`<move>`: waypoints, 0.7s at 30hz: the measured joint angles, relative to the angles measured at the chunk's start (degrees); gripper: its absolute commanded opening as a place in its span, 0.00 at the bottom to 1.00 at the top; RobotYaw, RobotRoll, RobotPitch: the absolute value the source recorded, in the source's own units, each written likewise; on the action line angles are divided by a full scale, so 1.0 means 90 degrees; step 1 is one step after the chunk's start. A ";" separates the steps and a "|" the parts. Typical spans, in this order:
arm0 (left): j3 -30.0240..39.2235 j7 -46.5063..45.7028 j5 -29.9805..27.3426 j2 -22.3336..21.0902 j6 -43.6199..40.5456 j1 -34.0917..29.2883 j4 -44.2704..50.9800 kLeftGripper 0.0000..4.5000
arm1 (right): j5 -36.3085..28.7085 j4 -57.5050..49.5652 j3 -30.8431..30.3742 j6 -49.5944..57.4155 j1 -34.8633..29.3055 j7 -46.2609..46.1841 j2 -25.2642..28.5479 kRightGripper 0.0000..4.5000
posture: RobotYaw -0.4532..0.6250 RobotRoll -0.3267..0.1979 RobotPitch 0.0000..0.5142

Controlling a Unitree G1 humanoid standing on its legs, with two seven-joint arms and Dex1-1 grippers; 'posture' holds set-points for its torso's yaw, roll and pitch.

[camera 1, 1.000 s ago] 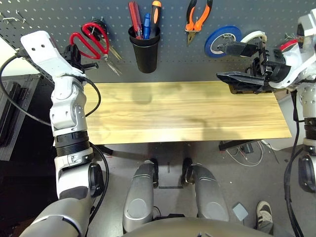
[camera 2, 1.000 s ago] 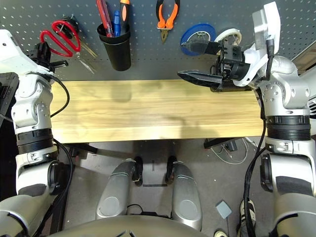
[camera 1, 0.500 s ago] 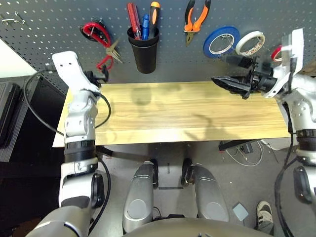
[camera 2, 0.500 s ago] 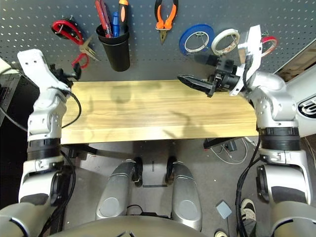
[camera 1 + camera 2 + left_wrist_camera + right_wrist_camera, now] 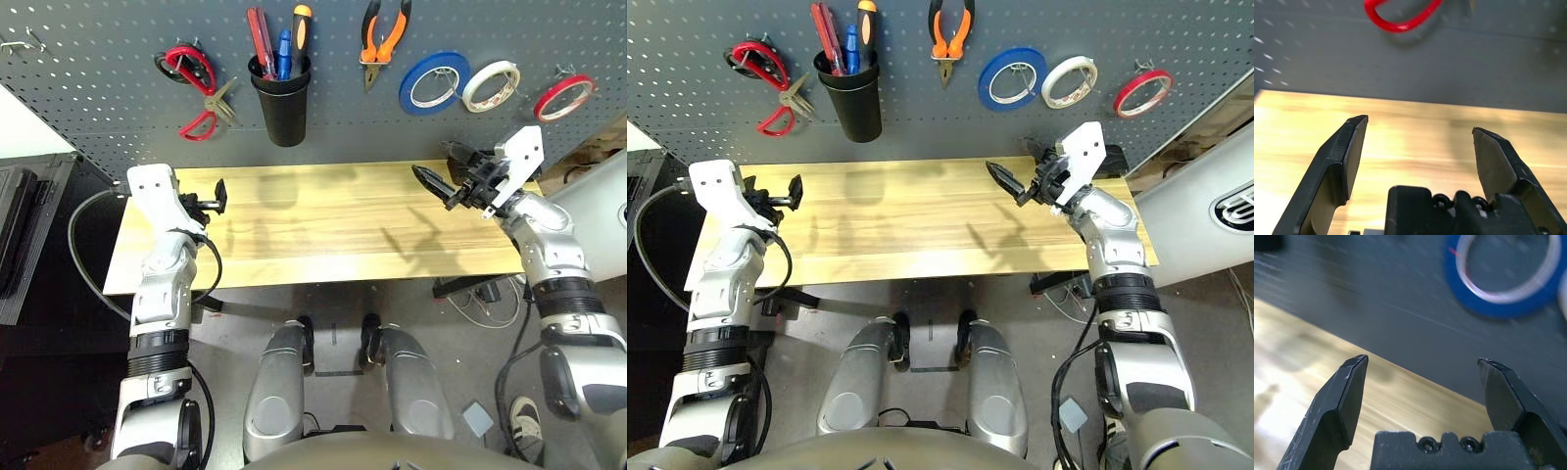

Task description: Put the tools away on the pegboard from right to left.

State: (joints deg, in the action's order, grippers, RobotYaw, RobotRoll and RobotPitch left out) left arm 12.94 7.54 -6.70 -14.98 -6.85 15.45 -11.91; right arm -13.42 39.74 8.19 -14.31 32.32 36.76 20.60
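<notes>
Scissors released; both claws off the pegboard (image 5: 323, 137), jaws apart.
Left claw (image 5: 1421, 123) has dropped back from scissors (image 5: 217, 102) at 11 o'clock; hook seating hard to judge. Cup (image 5: 285, 117) with screwdriver (image 5: 261, 39) and pliers (image 5: 369, 54) near 12, red tape (image 5: 1120, 104) at 1. Job looks finished; right claw (image 5: 1423, 359) over desk (image 5: 323, 235), nothing blocking.

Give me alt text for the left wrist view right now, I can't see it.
Two open black fingers of the left gripper stand empty over a pale wooden table, with the curved handle of the red-handled scissors beyond them, against the dark grey perforated pegboard.
</notes>
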 measured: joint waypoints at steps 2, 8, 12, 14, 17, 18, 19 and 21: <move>-0.0050 0.0060 0.0013 0.0050 0.0496 0.0004 -0.0335 0.99 | 0.0175 0.0457 0.0059 -0.0326 0.0121 -0.0506 -0.0090 1.00 | 0.39 0.62 0.42; -0.0066 0.0028 0.0069 0.0065 0.1607 0.0286 -0.1275 0.99 | 0.0398 0.1380 0.0211 -0.1027 0.0503 -0.1470 -0.0143 1.00 | 0.39 0.62 0.42; -0.0041 -0.0048 0.0143 -0.0004 0.2356 0.0379 -0.1770 0.99 | 0.0486 0.1823 0.0382 -0.1337 0.0776 -0.2174 -0.0148 1.00 | 0.39 0.62 0.41; -0.0010 -0.0140 0.0158 -0.0007 0.2585 0.0396 -0.1958 0.99 | 0.0507 0.1961 0.0431 -0.1445 0.0844 -0.2393 -0.0146 1.00 | 0.39 0.62 0.41; 0.0020 -0.0255 0.0173 -0.0033 0.2830 0.0471 -0.2204 0.99 | 0.0511 0.2165 0.0440 -0.1541 0.0858 -0.2587 -0.0147 1.00 | 0.39 0.62 0.41; 0.0023 -0.0285 0.0184 -0.0043 0.2901 0.0491 -0.2264 0.99 | 0.0511 0.2218 0.0442 -0.1567 0.0856 -0.2616 -0.0147 1.00 | 0.39 0.62 0.41; 0.0022 -0.0299 0.0196 -0.0046 0.2948 0.0503 -0.2299 0.99 | 0.0508 0.2244 0.0444 -0.1602 0.0851 -0.2619 -0.0148 1.00 | 0.39 0.62 0.41; 0.0019 -0.0344 0.0216 -0.0046 0.3069 0.0555 -0.2397 0.99 | 0.0506 0.2250 0.0444 -0.1693 0.0811 -0.2614 -0.0151 1.00 | 0.39 0.62 0.41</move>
State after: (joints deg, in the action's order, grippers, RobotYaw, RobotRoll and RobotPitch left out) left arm 13.11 4.45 -4.75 -15.40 20.77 20.44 -33.48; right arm -8.87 59.99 12.19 -29.55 39.62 13.23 19.25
